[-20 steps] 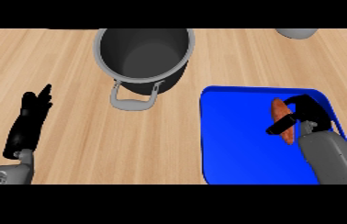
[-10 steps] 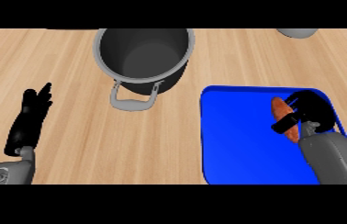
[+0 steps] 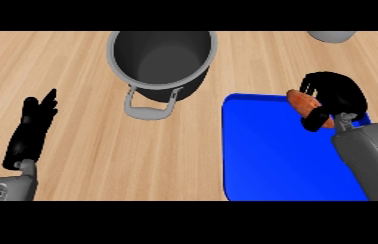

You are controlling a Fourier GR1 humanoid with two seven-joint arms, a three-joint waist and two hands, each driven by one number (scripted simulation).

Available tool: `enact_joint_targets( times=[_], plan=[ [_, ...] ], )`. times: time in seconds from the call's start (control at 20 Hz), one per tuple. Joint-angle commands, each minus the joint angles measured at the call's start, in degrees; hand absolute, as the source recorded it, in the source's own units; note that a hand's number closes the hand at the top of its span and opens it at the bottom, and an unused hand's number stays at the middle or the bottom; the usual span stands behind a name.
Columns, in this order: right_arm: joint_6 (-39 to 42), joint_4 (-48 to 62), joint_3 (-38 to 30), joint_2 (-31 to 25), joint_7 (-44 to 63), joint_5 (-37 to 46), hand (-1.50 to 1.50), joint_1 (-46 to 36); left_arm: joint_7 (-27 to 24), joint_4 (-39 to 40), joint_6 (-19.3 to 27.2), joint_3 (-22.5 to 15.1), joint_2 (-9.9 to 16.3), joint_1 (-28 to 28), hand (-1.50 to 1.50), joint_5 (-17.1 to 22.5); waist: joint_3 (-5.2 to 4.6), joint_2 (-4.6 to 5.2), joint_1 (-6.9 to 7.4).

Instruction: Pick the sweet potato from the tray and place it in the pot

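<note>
- Two black hands show at the near side of the pale wooden counter, each on a grey forearm.
- The right hand is over the far right corner of the flat blue rectangular tray, its fingers and thumb curled round the reddish-brown oblong sweet potato.
- Most of the sweet potato shows, both ends in view (the thumb lies across part of it); it juts out to the left of the palm, over the tray's far edge.
- Whether the sweet potato touches the tray's surface or is clear of it, I cannot tell.
- The left hand rests at the near left of the counter, fingers straight and close together, pointing to the far side and holding nothing.
- The round dark grey metal pot stands at the far middle of the counter, upright and open at the top, with one light grey loop handle pointing to the near side.
- The pot is to the far left of the tray, near its far left corner but apart from it.
- One pale grey rounded object shows partly at the far right edge (too little of it shows to say what it is).
</note>
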Motion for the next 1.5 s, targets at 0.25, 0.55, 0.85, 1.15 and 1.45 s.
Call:
enact_joint_targets(
  times=[0.25, 0.55, 0.85, 1.15, 1.45],
  plan=[
    [-8.19, -4.78, -5.96, -2.69, -18.18, -3.43, 1.5, -6.36, -0.22, 2.15, -0.02, 1.93, 0.65, -0.8, 0.0, 0.2, -0.01, -0.39, -1.59],
    [-11.47, -15.3, -8.56, 3.39, -18.7, -8.59, 1.5, -11.41, 1.96, 1.29, 1.49, 0.07, -0.88, -1.15, 0.0, -1.96, -0.04, -0.53, -1.82],
    [-4.86, -22.81, -10.69, 2.14, -12.66, -9.6, 1.5, -18.47, 1.6, -1.08, -1.04, 1.8, 0.17, 0.12, 0.0, 0.02, -0.08, -0.5, -1.3],
    [3.55, -18.27, -5.39, 9.06, -1.59, -10.78, 1.5, -33.12, 1.26, 0.25, -2.5, 2.55, 1.49, -0.81, 0.0, -0.22, -0.14, -0.44, -0.75],
    [6.71, -3.35, -8.19, 12.82, 0.32, -11.94, 1.5, -44.59, 2.5, -2.03, -1.17, 1.38, -0.44, -0.04, 0.0, -1.71, -0.11, -0.3, -0.47]
  ],
)
